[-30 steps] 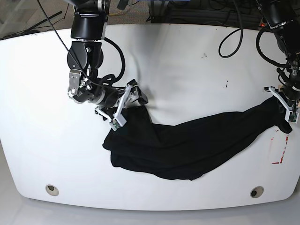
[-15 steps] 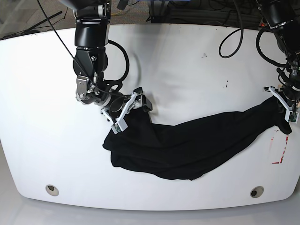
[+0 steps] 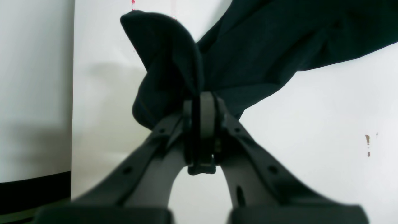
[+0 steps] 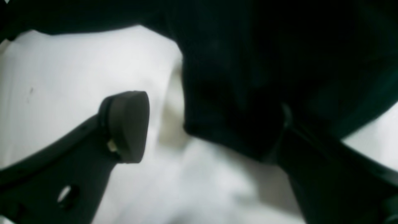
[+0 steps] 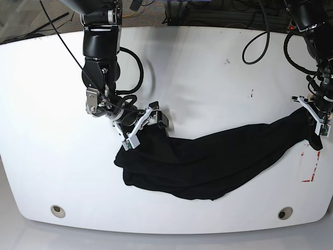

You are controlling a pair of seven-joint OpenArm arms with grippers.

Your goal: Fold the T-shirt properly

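The black T-shirt point(image 5: 208, 159) lies bunched in a long band across the white table point(image 5: 197, 67). My left gripper point(image 5: 316, 121) is at the band's right end, shut on a fold of the T-shirt point(image 3: 248, 46); in the left wrist view the gripper point(image 3: 200, 101) pinches the cloth between closed pads. My right gripper point(image 5: 144, 127) is at the band's upper left corner. In the right wrist view it point(image 4: 208, 124) stands open, with the hem of the T-shirt point(image 4: 255, 77) between the jaws. One of the fingers point(image 4: 127, 124) is clear of the cloth and the other is partly hidden by it.
Red marks point(image 5: 309, 166) sit on the table just below the shirt's right end. Two round holes point(image 5: 58, 211) point(image 5: 284, 213) lie near the front edge. Small dark spots point(image 5: 252, 94) mark the table. Cables point(image 5: 260, 41) hang at the back right. The table's edge point(image 3: 73, 93) runs close to my left gripper.
My right gripper has moved down and to the right onto the shirt's upper left corner, and its arm has swung along. The left gripper and the right end of the shirt have stayed put.
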